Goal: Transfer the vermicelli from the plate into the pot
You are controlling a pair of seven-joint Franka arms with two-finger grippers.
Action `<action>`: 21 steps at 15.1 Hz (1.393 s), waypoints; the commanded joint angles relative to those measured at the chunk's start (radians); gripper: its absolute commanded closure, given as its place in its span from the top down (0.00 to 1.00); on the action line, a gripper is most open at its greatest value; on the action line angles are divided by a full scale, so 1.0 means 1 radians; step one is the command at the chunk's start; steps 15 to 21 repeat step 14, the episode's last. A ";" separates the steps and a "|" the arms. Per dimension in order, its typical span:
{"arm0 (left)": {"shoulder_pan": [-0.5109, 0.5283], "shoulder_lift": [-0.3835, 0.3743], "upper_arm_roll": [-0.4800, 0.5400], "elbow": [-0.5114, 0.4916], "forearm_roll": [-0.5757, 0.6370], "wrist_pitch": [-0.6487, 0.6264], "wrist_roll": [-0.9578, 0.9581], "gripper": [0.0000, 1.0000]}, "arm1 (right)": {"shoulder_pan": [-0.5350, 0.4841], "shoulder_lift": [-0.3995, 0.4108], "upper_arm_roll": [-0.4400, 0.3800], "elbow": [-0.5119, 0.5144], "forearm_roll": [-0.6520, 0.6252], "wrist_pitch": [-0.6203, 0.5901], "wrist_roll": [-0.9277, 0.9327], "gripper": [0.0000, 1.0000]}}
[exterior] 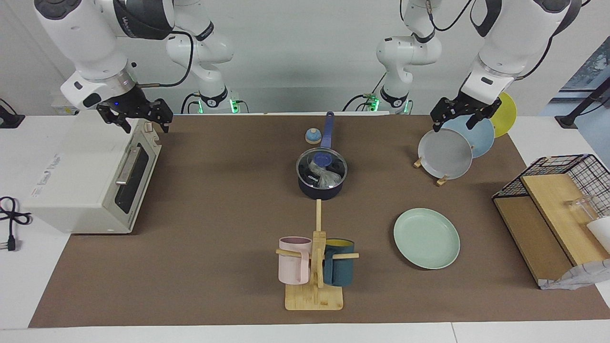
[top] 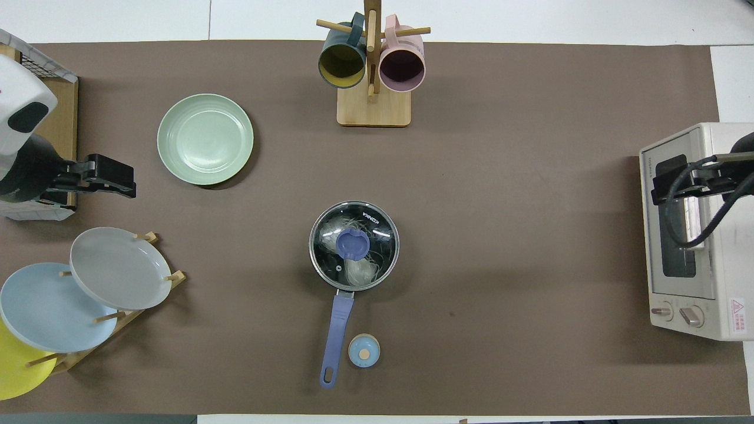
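Task status, judged from the layout: the transfer appears complete. The vermicelli (exterior: 323,175) lies inside the pot (exterior: 320,189), visible as a whitish tangle through the glass lid (top: 354,245) that sits closed on the rim; the mint-green plate (exterior: 426,237) is bare. Nothing of the task seems left, unless the arms are yet to retire.

Near to far from the robots: a small blue round object with a knob (top: 364,350) rests beside the pot's long blue handle, which points toward the robots. The left gripper (exterior: 460,113) hangs over the plate rack (top: 121,315), empty, its fingers seemingly parted, though not clearly; the rack carries a grey plate (exterior: 444,153), a light blue plate (top: 44,306) and a yellow plate (top: 16,365), all tilted on edge. The right gripper (exterior: 136,114) hangs over the toaster oven (exterior: 90,176), fingers spread, holding nothing; the oven door is shut. The pot stands about midway between the two grippers, well apart from each. The mint-green plate lies farther out, toward the left gripper's end. Farthest is the mug tree (exterior: 314,286), bearing a pink mug (exterior: 294,260) and a dark teal mug (exterior: 339,262), both empty.
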 commanded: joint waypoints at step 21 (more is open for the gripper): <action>0.017 -0.025 -0.009 -0.021 -0.012 -0.003 -0.003 1.00 | 0.007 -0.022 0.006 -0.002 0.008 0.006 -0.019 1.00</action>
